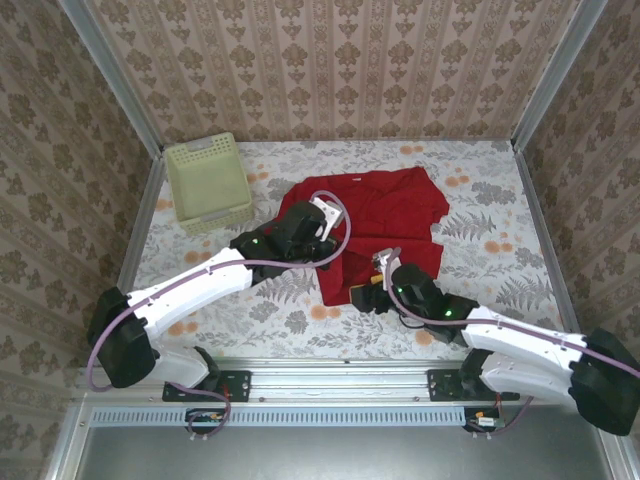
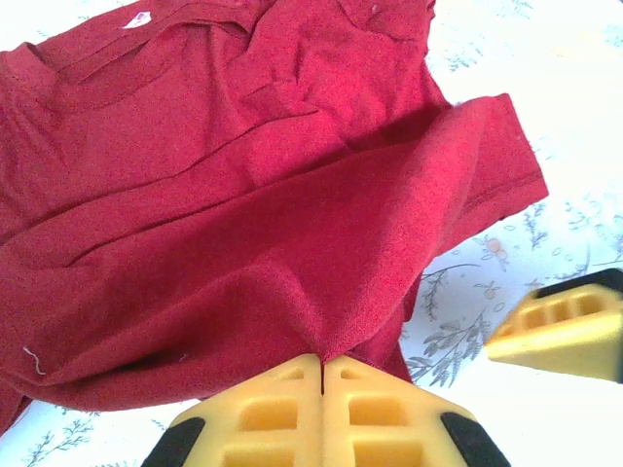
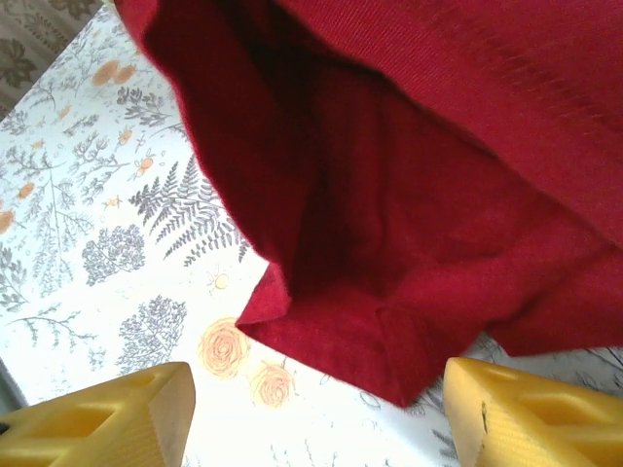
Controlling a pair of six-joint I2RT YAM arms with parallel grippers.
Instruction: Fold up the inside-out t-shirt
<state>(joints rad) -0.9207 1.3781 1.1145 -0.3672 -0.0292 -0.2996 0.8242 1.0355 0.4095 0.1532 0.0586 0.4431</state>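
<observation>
1. Right arm [image 1: 520, 340] is stretching low from its near-right base toward the table's centre. Right gripper [image 3: 316, 375] is standing with jaws wide apart, gripping nothing; a hemmed corner of the shirt is lying on the table just ahead of its yellow fingers [image 3: 136, 409].
2. Left arm [image 1: 190, 285] is reaching diagonally from the near-left base, farther in. Left gripper [image 2: 322, 365] is pinching a raised fold of the inside-out t-shirt [image 1: 390, 205], jaws pressed together on the cloth.
3. The red shirt is lying crumpled mid-table, slightly right of centre, cloth tenting up into the left pinch.
4. The two grippers are working near each other, apart, at the shirt's near edge.
5. Pale green basket [image 1: 208, 180] is sitting at the far-left corner, close to the shirt but not touching it.
6. Floral table [image 1: 500, 250] is lying bare to the right and near-left of the shirt. Wallpapered walls [image 1: 330, 60] are closing in the far and side edges.
</observation>
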